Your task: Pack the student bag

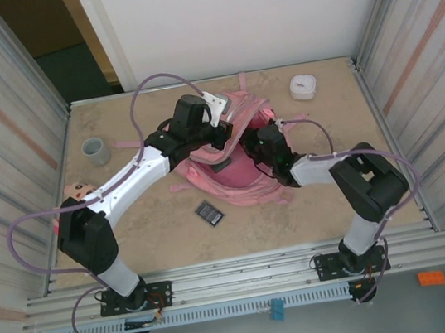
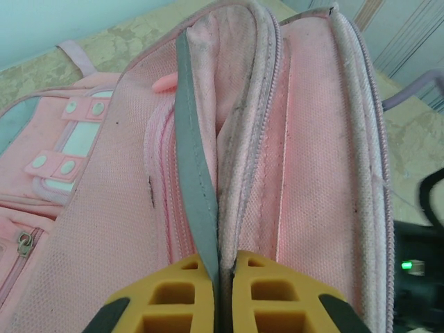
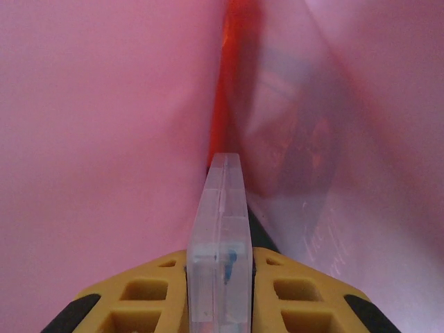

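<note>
Pink bag (image 1: 241, 178) lies centred on the table (image 1: 156, 227). Left gripper (image 2: 217, 274) clenches its grey-trimmed opening edge. Right gripper (image 3: 219, 277), inside the bag, grasps a clear case (image 3: 222, 208); its contents are blurred.

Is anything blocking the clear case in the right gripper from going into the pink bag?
Nothing visible does. The right gripper holds the clear case edge-on, already between pink fabric walls of the student bag. The left gripper pinches the bag's grey trim beside the zipper.
</note>
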`<state>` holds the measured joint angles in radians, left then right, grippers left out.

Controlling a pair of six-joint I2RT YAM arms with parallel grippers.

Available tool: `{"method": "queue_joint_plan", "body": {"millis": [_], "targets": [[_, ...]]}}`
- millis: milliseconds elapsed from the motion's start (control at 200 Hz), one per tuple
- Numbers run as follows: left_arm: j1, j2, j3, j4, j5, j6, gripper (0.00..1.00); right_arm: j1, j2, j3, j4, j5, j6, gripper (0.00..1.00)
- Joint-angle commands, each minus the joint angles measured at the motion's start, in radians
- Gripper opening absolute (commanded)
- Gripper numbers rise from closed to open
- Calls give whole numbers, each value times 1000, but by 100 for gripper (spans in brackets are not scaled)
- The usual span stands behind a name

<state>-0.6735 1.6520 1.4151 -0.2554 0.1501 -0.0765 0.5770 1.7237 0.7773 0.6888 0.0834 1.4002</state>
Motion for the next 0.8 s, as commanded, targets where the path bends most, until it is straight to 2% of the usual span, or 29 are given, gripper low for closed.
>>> {"method": "queue_joint_plan", "body": {"millis": [0, 185, 276, 351, 611, 797], "targets": [[8, -43, 34, 141, 5, -12, 0, 11, 70, 47, 47, 20, 42, 18], [9, -41, 25, 111, -33, 5, 0, 6, 45, 39, -118, -46, 41, 38], [9, -44, 12, 95, -47, 16, 0, -6, -26, 2, -188, -90, -5, 51], [8, -50, -1, 85, -54, 22, 0, -16, -111, -39, -266, -108, -41, 57], [3, -72, -73, 58, -67, 56, 0, -100, -488, -119, -659, -148, -219, 62], [-67, -26, -159, 52, -104, 107, 0, -149, -760, -39, -1022, -72, -558, 64]]}}
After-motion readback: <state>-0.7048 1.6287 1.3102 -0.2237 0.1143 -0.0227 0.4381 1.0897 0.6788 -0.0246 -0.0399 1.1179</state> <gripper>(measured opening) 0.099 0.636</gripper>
